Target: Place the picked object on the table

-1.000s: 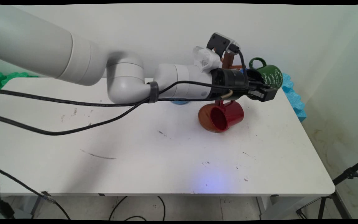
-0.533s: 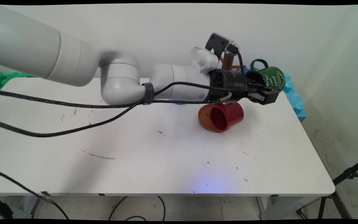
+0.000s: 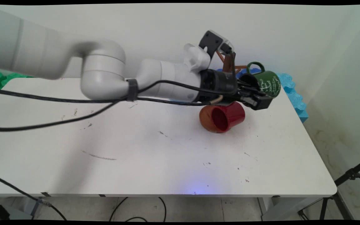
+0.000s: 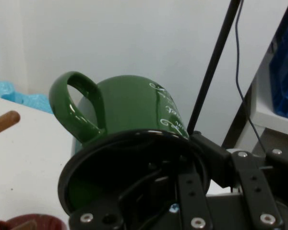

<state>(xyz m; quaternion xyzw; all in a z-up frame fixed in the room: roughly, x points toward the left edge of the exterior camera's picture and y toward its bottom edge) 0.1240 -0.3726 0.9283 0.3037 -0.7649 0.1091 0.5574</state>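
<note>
My gripper [image 3: 255, 93] is shut on the rim of a dark green mug [image 3: 267, 82] with white lettering and holds it on its side in the air at the table's far right. In the hand view the green mug [image 4: 129, 110] fills the middle, handle to the upper left, with one finger inside its black mouth and the other outside the wall. Just below the gripper a red mug [image 3: 225, 116] lies on its side on the table, its mouth toward the camera. A brown wooden mug stand [image 3: 228, 64] rises behind the wrist.
Blue foam pieces [image 3: 295, 93] line the table's far right edge. Green foam [image 3: 2, 78] sits at the far left corner. Black cables [image 3: 58, 100] hang from the arm over the table's left half. A tripod leg [image 3: 348, 176] stands off the table's right side.
The arm has swung left and pulled back a little, carrying the green mug leftward and slightly up. The red mug has stayed in place.
</note>
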